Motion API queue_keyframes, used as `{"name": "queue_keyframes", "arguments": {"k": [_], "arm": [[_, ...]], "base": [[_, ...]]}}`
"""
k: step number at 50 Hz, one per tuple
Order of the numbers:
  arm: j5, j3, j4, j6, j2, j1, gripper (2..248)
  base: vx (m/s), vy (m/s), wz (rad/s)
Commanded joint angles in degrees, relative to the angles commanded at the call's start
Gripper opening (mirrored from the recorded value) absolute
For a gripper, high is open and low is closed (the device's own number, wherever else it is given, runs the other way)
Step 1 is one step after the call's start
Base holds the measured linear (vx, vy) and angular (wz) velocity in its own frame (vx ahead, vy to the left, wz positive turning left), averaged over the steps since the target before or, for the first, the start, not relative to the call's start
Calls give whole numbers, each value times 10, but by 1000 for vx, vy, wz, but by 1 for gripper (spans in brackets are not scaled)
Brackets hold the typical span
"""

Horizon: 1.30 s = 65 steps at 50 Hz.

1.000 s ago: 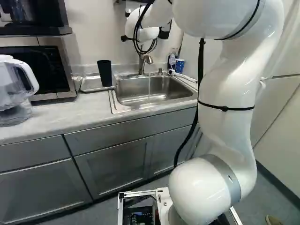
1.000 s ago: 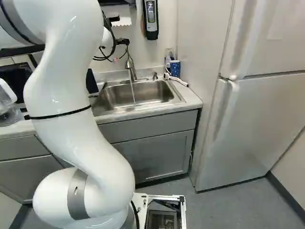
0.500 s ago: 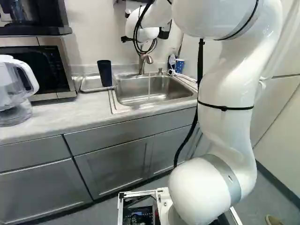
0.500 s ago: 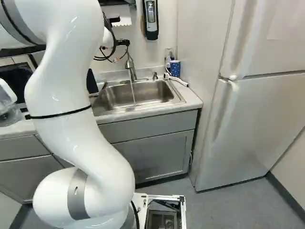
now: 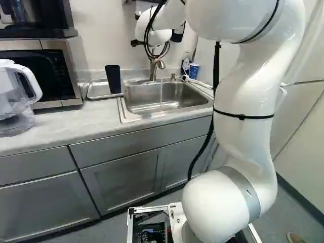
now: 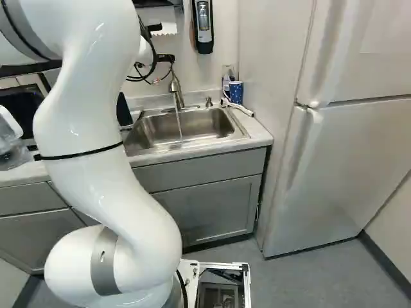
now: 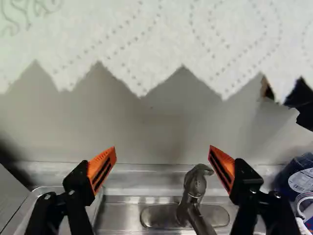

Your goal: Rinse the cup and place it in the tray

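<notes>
Cup in the tray, water running: the job looks nearly done

The dark cup [image 5: 113, 79] stands in the metal tray [image 5: 96, 92], towards the three o'clock end of it in the left base view. The tray lies on the counter [image 5: 76, 121] at nine o'clock from the sink [image 5: 179, 96]. If this is the task's cup, as its place suggests, the placing is done. Whether it has been rinsed cannot be told, as no wetness shows on it, though the running water makes a rinse likely.

The gripper [image 7: 162, 152] is released, its two fingers wide apart with nothing held between them. It is up near the tap [image 5: 154, 71], facing the wall, with a paper towel [image 7: 146, 39] hanging ahead. A thin stream of water [image 5: 161, 93] falls from the tap into the sink, so what remains is probably to turn it off and draw the arm [image 5: 245, 91] back. Brushing the paper towel on the way seems the main risk.

A blue spotted cup [image 6: 236, 92] sits between one and two o'clock from the sink, apparently no part of this job.
</notes>
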Motion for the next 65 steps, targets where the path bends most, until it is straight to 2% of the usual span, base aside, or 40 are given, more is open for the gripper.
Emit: {"name": "queue_keyframes", "arguments": {"k": [51,65], "arm": [[-25,4,0,0,3,0,247],[-38,27,0,0,24,3,247]], "base": [[0,0,0],[0,0,0]]}}
